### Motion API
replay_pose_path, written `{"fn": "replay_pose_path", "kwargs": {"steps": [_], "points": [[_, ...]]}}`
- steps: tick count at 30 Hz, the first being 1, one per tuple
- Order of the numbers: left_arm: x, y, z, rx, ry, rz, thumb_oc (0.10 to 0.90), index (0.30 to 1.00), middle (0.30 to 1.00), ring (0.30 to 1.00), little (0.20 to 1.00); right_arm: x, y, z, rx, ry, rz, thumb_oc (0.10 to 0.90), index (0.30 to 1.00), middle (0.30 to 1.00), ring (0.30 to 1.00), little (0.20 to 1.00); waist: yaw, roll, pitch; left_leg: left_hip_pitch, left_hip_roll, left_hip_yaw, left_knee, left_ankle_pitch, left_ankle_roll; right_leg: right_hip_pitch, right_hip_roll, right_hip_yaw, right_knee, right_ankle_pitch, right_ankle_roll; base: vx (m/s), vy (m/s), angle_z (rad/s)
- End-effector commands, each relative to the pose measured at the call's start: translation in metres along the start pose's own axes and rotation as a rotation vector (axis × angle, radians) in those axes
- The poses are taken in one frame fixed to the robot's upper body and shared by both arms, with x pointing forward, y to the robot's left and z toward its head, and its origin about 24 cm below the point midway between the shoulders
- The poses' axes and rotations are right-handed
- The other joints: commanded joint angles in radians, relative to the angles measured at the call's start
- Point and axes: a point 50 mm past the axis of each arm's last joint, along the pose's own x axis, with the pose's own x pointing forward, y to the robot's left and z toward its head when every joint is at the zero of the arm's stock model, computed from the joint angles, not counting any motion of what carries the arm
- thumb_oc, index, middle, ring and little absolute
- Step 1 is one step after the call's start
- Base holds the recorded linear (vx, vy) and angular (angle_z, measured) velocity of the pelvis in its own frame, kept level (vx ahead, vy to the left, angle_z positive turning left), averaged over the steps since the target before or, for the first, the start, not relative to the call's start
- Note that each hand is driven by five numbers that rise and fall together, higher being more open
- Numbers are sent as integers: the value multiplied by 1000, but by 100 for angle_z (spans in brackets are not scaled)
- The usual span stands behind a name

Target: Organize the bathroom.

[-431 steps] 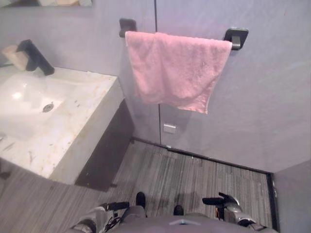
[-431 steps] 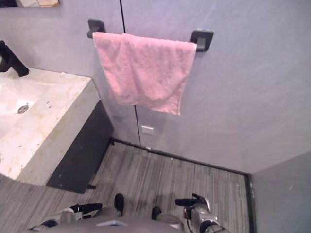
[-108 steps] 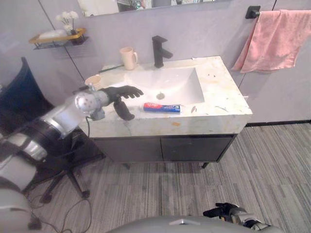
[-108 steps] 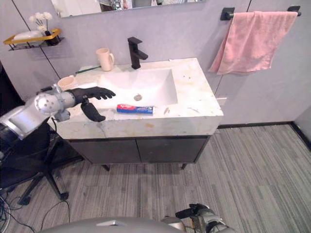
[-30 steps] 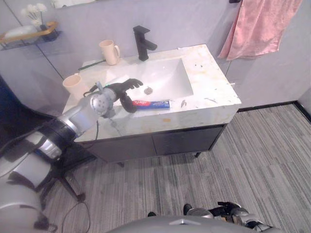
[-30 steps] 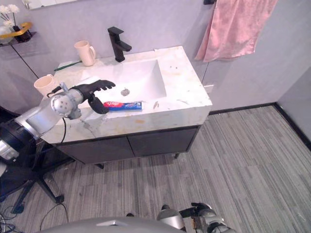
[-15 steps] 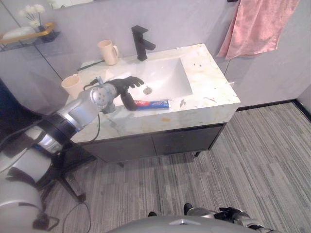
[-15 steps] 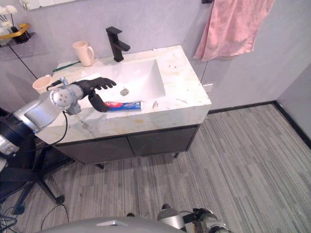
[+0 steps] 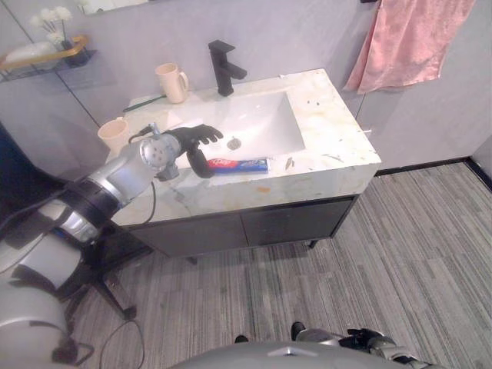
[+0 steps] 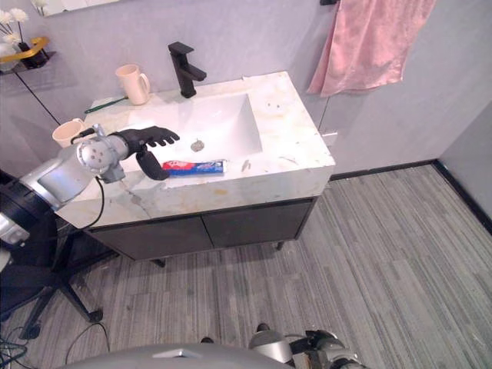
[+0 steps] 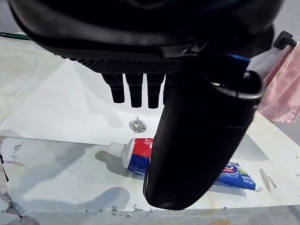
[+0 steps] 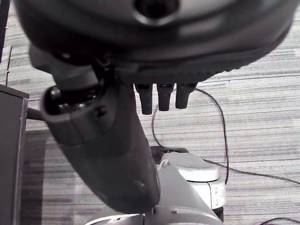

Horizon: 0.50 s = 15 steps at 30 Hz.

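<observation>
Since half a second ago the left robot hand (image 9: pixel 192 143) has stayed still, fingers spread above the tube (image 9: pixel 238 164) on the counter (image 9: pixel 338 157), holding nothing.

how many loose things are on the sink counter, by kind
cups: 2, one by the faucet, one at the counter's left end
toothpaste tube: 1
toothbrush: 1
total: 4
</observation>
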Motion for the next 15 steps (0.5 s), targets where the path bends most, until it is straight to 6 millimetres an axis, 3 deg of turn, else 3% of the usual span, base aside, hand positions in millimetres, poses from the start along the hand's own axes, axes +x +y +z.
{"fn": "replay_pose_path", "kwargs": {"steps": [1, 15], "points": [[-22, 85, 17, 77, -23, 291, 800, 900, 900, 900, 900, 0, -16, -7, -12, 33, -38, 800, 900, 900, 900, 900, 3, -6, -35, 28, -16, 123, 68, -95, 12, -19, -2, -29, 85, -150, 73, 0, 0, 0], [-24, 86, 29, 90, -10, 272, 800, 900, 900, 900, 900, 0, -17, -6, -10, 30, -38, 800, 900, 900, 900, 900, 1, -3, -34, 22, -17, 121, 74, -95, 11, -21, -3, -31, 90, -153, 72, 0, 0, 0]]}}
